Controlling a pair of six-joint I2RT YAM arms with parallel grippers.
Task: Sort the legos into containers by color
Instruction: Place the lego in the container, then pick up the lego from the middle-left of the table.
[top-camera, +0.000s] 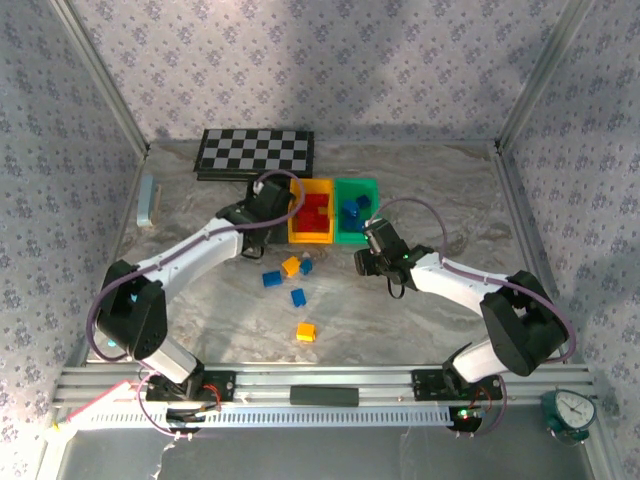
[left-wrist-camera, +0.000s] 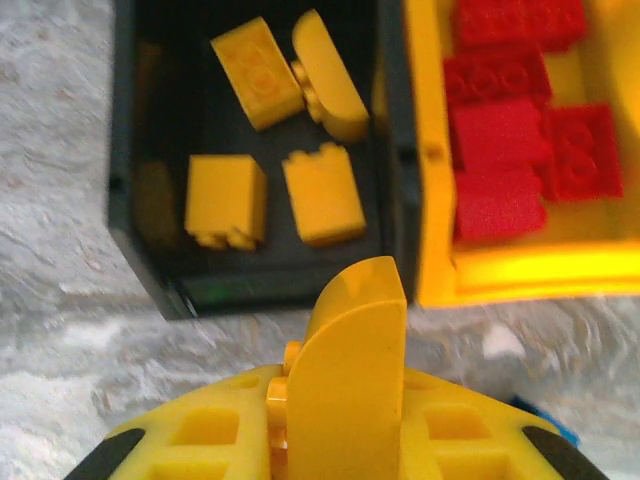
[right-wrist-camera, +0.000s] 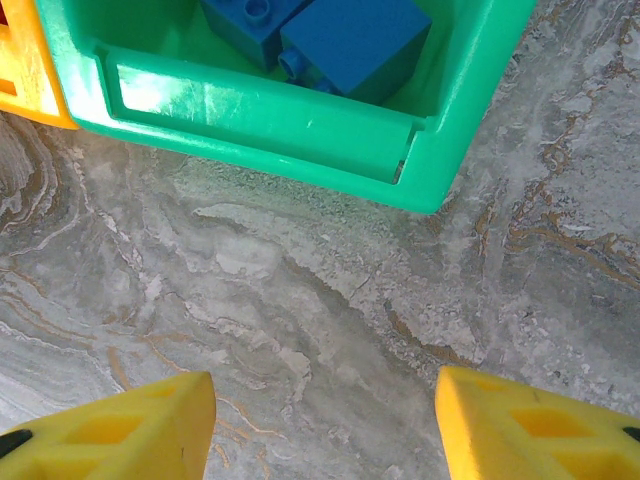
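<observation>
Left gripper (left-wrist-camera: 335, 435): I read it as clamped on a yellow-orange plastic brick with a curved top (left-wrist-camera: 355, 340). The piece stands upright between the jaws, just short of the near wall of the small black plastic bin (left-wrist-camera: 120, 170). Four yellow-orange bricks (left-wrist-camera: 322, 195) lie inside that bin. Right beside it sits the yellow plastic bin (left-wrist-camera: 425, 200), holding red bricks (left-wrist-camera: 500, 130).

Right gripper (right-wrist-camera: 325, 420): it hangs over the grey marbled tabletop (right-wrist-camera: 300, 300) with jaws apart and nothing between them. It is near the front corner of the green plastic bin (right-wrist-camera: 300, 130), which holds blue bricks (right-wrist-camera: 350, 40).

Loose on the table in front of the bins, I count five pieces — three loose blue bricks (top-camera: 271, 279) and two loose yellow-orange bricks (top-camera: 306, 332), the nearest of them lying alone toward the arm bases.
</observation>
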